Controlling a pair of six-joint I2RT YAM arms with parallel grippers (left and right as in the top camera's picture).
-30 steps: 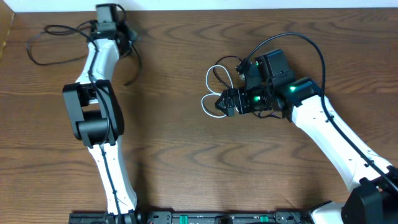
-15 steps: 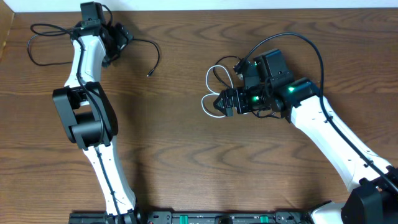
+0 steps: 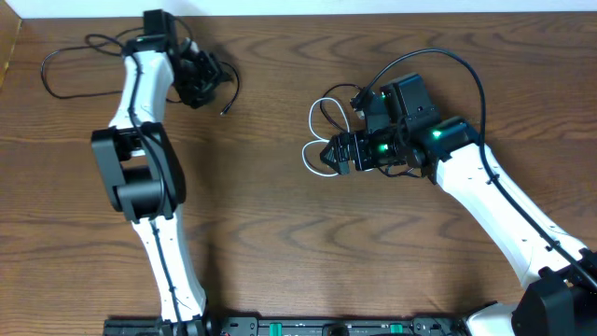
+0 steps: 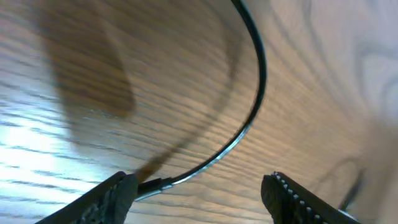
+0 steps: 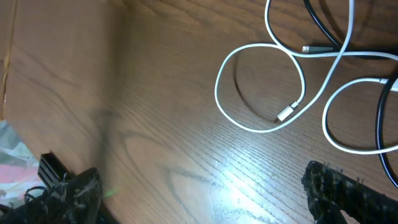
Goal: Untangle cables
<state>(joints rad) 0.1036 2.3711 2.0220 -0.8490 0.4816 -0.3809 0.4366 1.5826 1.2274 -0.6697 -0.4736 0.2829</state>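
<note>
Where white cable (image 5: 285,114) loops — black cable (image 5: 316,17) crosses it

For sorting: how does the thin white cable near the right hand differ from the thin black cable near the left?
The thin white cable crosses itself in loops; the thin black cable makes one open bend. The white lies clear of the right hand; the black reaches the left hand. Both rest on the wooden table.
</note>
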